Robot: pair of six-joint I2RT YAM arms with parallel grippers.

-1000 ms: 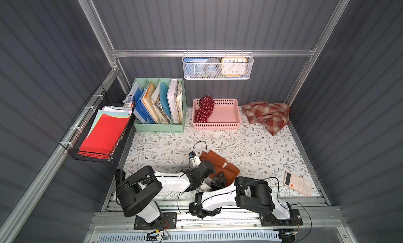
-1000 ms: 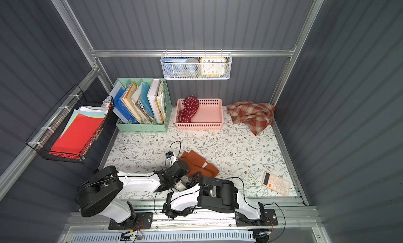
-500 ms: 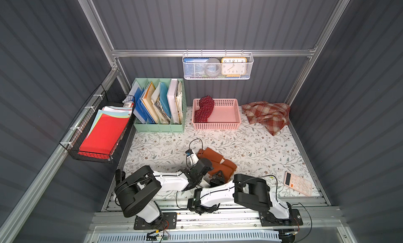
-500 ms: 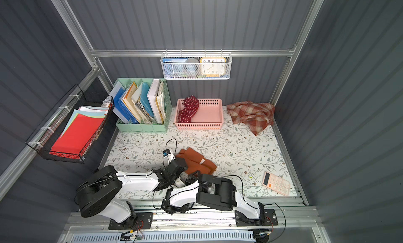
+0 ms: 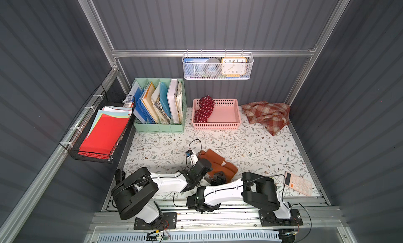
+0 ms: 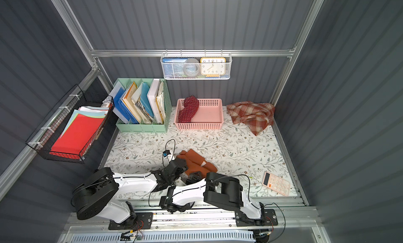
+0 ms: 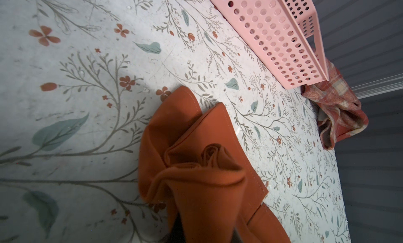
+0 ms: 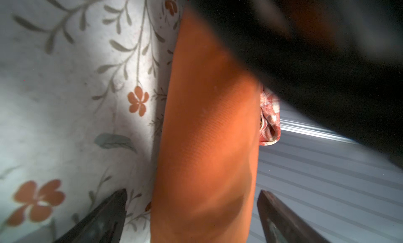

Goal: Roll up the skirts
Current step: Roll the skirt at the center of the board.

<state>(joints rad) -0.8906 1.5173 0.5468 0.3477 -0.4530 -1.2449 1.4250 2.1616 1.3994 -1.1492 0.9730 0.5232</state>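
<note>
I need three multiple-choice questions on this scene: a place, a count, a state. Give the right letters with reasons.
1. Where is the polka-dot skirt? A beside the calculator; B in the pink basket; C on the red paper.
2. How many skirts lie outside that basket? A none; B one; C two.
3. The right gripper is: A open, the orange skirt between its fingers; B shut on the calculator; C shut, empty.

1 B: it lies inside, at one end.
2 C: the orange skirt and the plaid skirt lie on the table.
3 A: its fingers stand wide apart.
</note>
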